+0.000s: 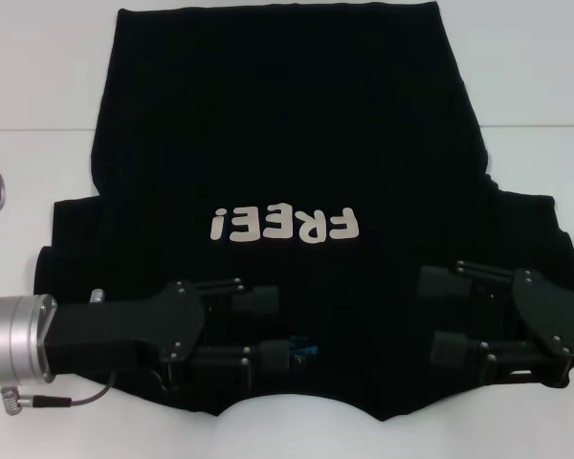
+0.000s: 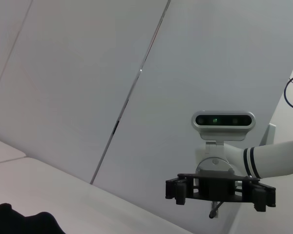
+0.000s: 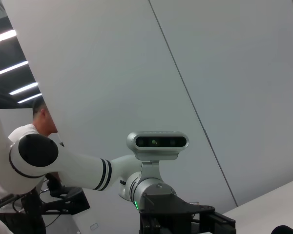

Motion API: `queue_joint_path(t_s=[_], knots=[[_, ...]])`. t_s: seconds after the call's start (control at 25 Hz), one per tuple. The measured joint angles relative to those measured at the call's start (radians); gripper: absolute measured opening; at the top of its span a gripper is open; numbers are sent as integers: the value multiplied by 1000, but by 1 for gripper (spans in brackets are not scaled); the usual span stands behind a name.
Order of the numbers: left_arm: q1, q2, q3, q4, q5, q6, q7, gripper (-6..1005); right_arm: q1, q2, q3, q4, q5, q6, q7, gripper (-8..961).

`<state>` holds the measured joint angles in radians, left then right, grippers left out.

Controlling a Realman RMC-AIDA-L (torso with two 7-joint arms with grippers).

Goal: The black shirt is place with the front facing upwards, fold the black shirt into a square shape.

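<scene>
Both grippers sit high over the collar end of the large black short-sleeved fabric shirt (image 1: 287,143), which lies spread flat, front up, on the white table (image 1: 38,86), white "FREE!" lettering (image 1: 285,225) in the middle. Left gripper (image 1: 268,332) is over the neck area, fingers spread apart, nothing between them, lower finger right beside the small blue neck label (image 1: 298,349). Right gripper (image 1: 442,313) is over the shoulder on the robot's right, also spread wide, holding nothing. Sleeves lie out to either side.
</scene>
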<state>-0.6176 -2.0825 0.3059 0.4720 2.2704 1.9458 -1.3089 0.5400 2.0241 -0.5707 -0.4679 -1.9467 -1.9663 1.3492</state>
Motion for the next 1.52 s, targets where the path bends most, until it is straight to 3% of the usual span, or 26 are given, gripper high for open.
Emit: queue_joint_path(t_s=[0.76, 0.96, 1.04, 1.24, 1.52], knots=[[23, 0, -1, 2, 0, 1, 2, 783, -12, 8, 2, 2, -1, 0, -1, 928], [32, 13, -64, 103, 0, -68, -128, 783, -28, 5, 41, 2, 7, 4, 11, 928], [51, 30, -97, 157, -1, -140, -209, 783, -38, 3, 66, 1, 8, 14, 19, 928], [92, 95, -140, 201, 5, -232, -355, 782, -67, -3, 125, 1, 8, 28, 33, 928], [99, 127, -122, 315, 98, -304, -580, 782, -91, -23, 177, -6, 7, 28, 122, 927]])
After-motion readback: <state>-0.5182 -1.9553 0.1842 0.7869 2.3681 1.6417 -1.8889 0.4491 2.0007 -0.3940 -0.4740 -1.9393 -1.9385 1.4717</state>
